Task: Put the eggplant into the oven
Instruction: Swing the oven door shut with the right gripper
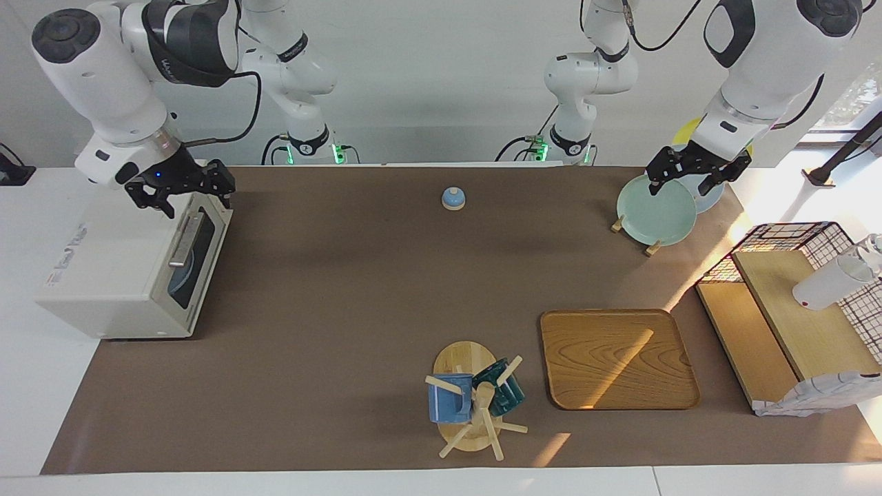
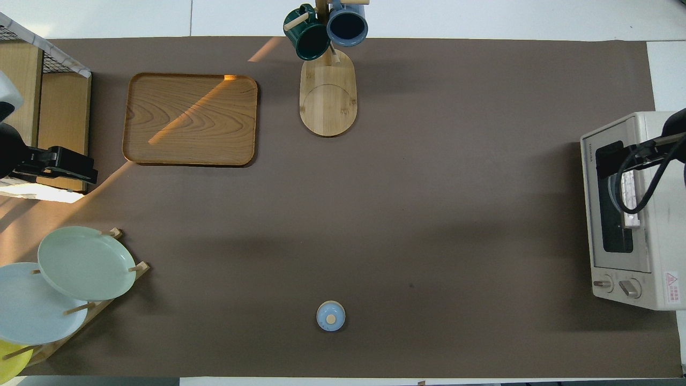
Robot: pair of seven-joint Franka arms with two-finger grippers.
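one oven (image 1: 131, 269) reads "toshiba"; both arms' fingers spread, right over it.

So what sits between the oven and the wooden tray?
The mug tree stands between oven and wooden tray, clearest in the overhead view.

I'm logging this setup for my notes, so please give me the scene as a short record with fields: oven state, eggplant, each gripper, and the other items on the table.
oven: cream-white oven at the right arm's end of the table, door shut
eggplant: not visible in either view
right gripper: right gripper over the oven's door edge, fingers open, holding nothing
left gripper: left gripper above the plate rack, open, empty
other items: wooden tray, mug tree, small blue lid, wire shelf
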